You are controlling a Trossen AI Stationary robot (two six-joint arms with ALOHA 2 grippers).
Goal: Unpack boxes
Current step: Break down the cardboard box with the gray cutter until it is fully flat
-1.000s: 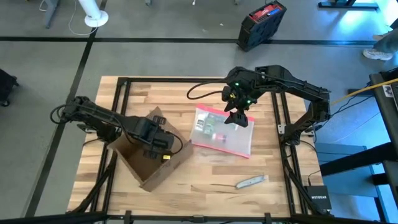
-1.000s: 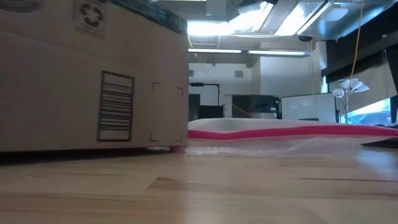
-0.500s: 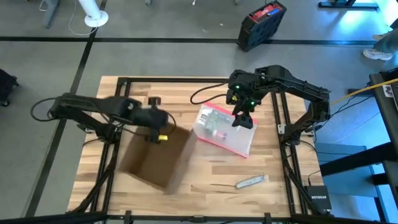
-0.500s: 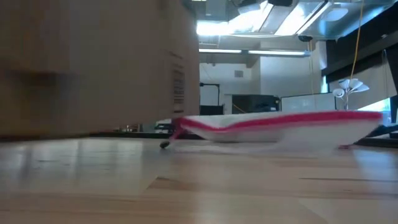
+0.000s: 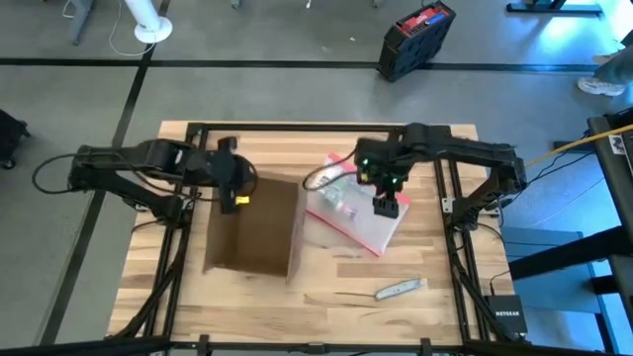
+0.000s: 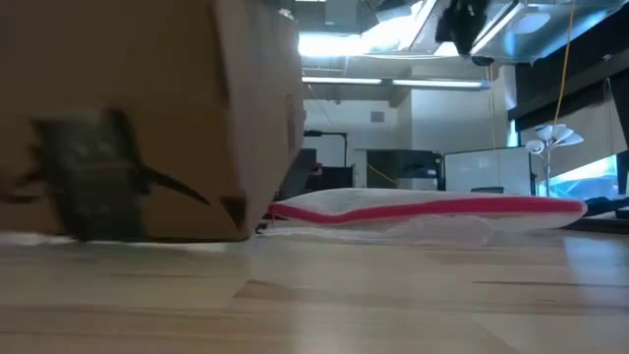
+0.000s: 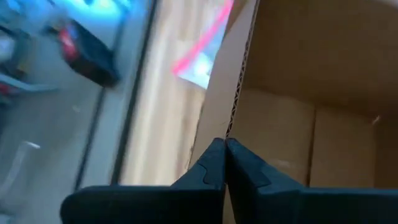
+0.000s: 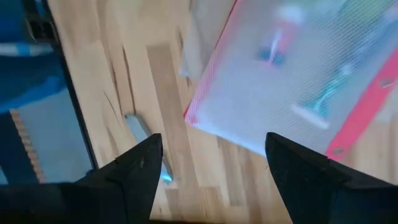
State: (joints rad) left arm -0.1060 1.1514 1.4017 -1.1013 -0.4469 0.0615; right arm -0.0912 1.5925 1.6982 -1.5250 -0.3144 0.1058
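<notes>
In the low view the cardboard box (image 6: 147, 118) is cut off at the top and left edges, and its printed label is too blurred to read. The clear pouch (image 5: 353, 213) holds small items, but they are too small to identify. The box hides part of it.

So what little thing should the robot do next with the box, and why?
Probably the left gripper should finish tipping the box over and let it go. It is shut on the box's cardboard wall, the box looks empty inside, and it sits right beside the pouch. The right gripper is open above the pouch, holding nothing.
</notes>
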